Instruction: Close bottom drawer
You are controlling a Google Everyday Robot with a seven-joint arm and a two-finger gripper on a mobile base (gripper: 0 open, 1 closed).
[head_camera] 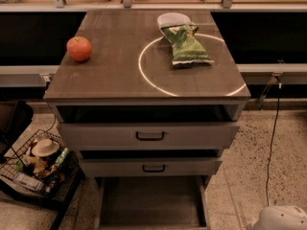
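Down low, bottom drawer (148, 201) open, end effector (281, 219) to its right

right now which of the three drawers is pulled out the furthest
The bottom drawer: its long tray juts well past the middle drawer and top drawer, which are only slightly out. The hand is low at the right, beside it.

Speckled floor (244, 176), wire basket (18, 153) left, cable (272, 143) right.

Red apple (79, 48) and green chip bag (187, 45) on cabinet top (115, 78) (wire basket (21, 150) on floor beside).
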